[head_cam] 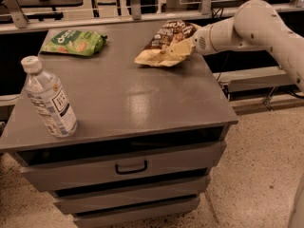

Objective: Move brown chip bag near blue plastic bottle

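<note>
The brown chip bag [164, 46] lies at the far right of the grey cabinet top [133, 94], dark brown end toward the back, cream-yellow end toward the front. My gripper [189, 42] is at the bag's right edge, touching or overlapping it; the white arm reaches in from the right. The blue plastic bottle [49, 99], clear with a white cap and a white-and-blue label, stands upright near the front left corner, far from the bag.
A green snack bag [73, 42] lies at the far left of the top. A rail and posts [135, 4] run behind the cabinet. The cabinet has drawers [130, 165] at the front and stands on a speckled floor [266, 165].
</note>
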Motion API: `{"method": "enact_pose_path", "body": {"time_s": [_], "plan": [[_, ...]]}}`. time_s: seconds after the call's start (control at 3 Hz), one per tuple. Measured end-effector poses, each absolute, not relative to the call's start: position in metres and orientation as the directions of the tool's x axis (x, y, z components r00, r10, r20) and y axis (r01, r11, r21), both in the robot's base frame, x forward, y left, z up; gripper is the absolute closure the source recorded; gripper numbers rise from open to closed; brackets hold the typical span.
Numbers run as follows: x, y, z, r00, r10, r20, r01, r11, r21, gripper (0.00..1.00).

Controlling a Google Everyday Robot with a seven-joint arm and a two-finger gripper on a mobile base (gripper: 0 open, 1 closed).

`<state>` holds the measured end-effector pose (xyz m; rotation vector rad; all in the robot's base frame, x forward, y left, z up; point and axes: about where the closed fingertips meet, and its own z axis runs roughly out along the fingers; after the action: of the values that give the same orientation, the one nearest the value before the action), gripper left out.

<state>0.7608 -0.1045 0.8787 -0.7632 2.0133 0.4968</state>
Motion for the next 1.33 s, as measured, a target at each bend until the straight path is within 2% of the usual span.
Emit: {"method": "enact_pose_path", "body": {"time_s": [0.33, 0.67, 1.33], "plan": [[0.747, -0.099, 0.901, -0.332, -0.352, -0.875, -0.721, 0.693, -0.005, 0.92], [0.720, -0.085, 0.925, -0.231, -0.382, -0.895, -0.792, 0.608, -0.056, 1.00], [0.652, -0.021, 0.937, -0.036, -0.396, -0.917, -0.953, 0.291, -0.088, 1.00]]}}
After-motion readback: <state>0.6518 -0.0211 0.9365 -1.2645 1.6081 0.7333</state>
